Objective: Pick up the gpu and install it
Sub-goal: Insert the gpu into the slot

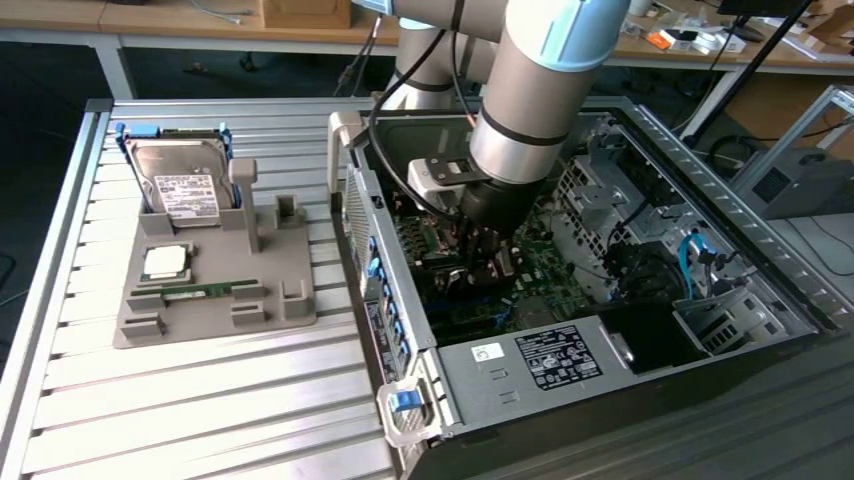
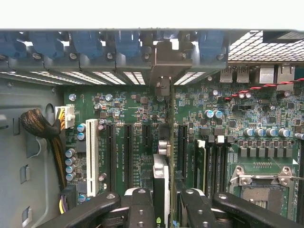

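My gripper (image 1: 481, 248) is down inside the open computer case (image 1: 747, 250), over the green motherboard (image 2: 133, 114). It is shut on the gpu (image 2: 160, 178), which appears edge-on between the two black fingers (image 2: 141, 209) in the wrist view. The card stands upright above the row of black expansion slots (image 2: 128, 152). Its metal end bracket (image 2: 167, 59) reaches the case's rear slot openings with the blue clips. I cannot tell whether the card's edge sits in a slot. In the exterior view the card is mostly hidden under the gripper.
A grey fixture (image 1: 214, 300) on the exterior view's left holds a hard drive (image 1: 180, 185), a processor (image 1: 166, 262) and a green RAM stick (image 1: 207, 290). A yellow-black cable bundle (image 2: 42, 130) and the empty processor socket (image 2: 261, 187) flank the slots. Case walls close in around the gripper.
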`<state>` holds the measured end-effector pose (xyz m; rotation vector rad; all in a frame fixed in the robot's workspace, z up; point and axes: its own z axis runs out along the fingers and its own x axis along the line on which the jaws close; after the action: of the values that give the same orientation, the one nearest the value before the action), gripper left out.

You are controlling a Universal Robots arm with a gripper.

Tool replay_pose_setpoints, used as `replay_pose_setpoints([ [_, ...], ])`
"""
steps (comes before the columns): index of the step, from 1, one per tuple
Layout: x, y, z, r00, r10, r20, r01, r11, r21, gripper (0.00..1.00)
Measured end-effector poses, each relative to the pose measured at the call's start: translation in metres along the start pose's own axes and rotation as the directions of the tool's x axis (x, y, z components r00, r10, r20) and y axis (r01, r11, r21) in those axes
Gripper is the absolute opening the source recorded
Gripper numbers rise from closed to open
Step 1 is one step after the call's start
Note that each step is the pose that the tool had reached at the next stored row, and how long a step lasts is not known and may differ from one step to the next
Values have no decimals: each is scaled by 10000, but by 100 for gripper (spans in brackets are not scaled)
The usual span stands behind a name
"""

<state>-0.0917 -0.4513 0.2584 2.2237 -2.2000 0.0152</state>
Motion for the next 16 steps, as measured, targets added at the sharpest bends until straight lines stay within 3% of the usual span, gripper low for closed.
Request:
replay_pose_setpoints([
  [11,0,0,7,10000,-1,1,1,10000,1,27],
  [16,0,0,7,10000,0,1,0,10000,1,40],
])
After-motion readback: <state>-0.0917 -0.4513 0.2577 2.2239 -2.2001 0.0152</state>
